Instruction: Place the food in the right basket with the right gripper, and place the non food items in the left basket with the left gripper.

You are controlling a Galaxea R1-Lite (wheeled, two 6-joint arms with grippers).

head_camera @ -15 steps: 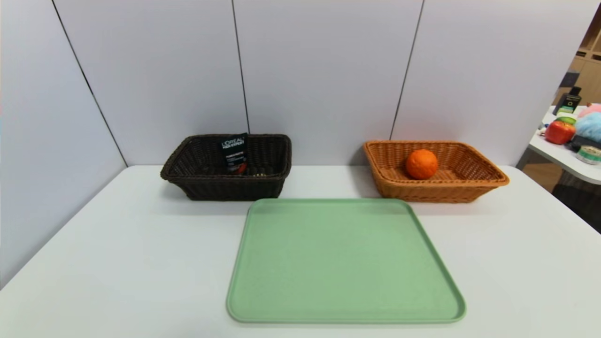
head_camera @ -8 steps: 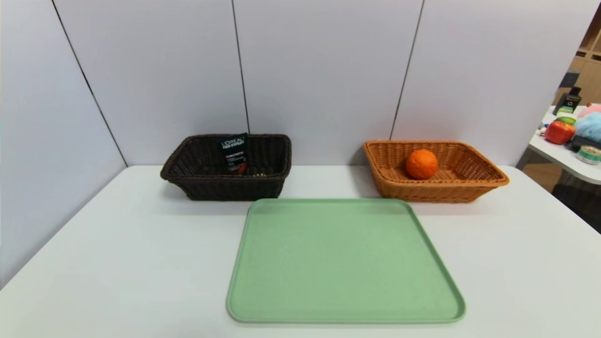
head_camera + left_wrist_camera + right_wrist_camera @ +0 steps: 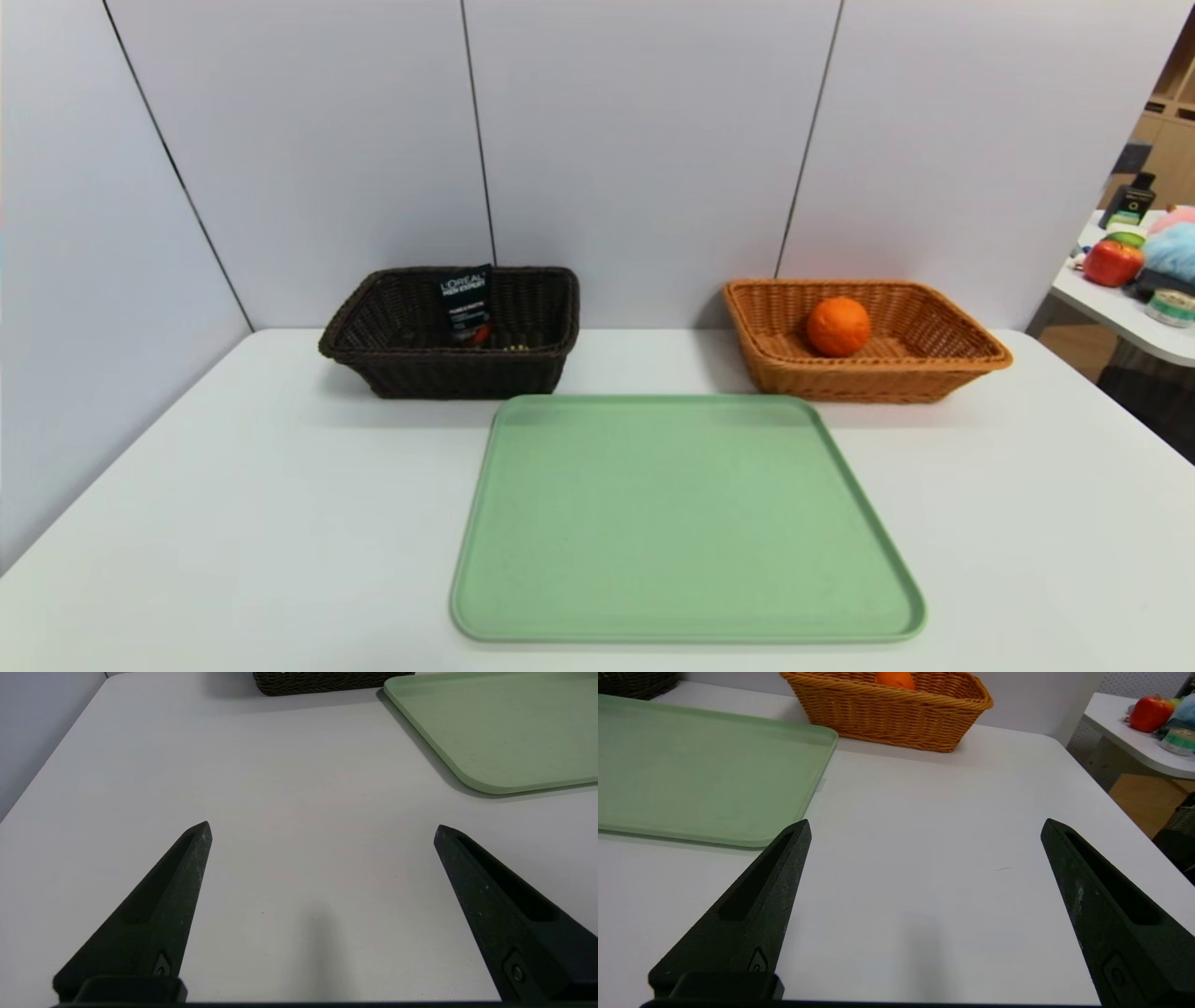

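Note:
The orange fruit (image 3: 838, 326) lies inside the orange-tan right basket (image 3: 952, 362) at the back right; its top (image 3: 895, 679) also shows over that basket's wall (image 3: 887, 716) in the right wrist view. A black L'OREAL tube (image 3: 466, 303) leans upright in the dark brown left basket (image 3: 420, 373). The slim utensil is hidden except for a tiny yellowish speck in that basket. Neither arm shows in the head view. My left gripper (image 3: 322, 828) hovers open over bare table at the near left. My right gripper (image 3: 926, 825) hovers open over bare table at the near right. Both hold nothing.
A flat green tray (image 3: 686, 523) lies bare in the middle of the white table (image 3: 233, 523), in front of both baskets. Grey partition walls stand behind. A side table (image 3: 1134, 322) with an apple and other items stands off to the far right.

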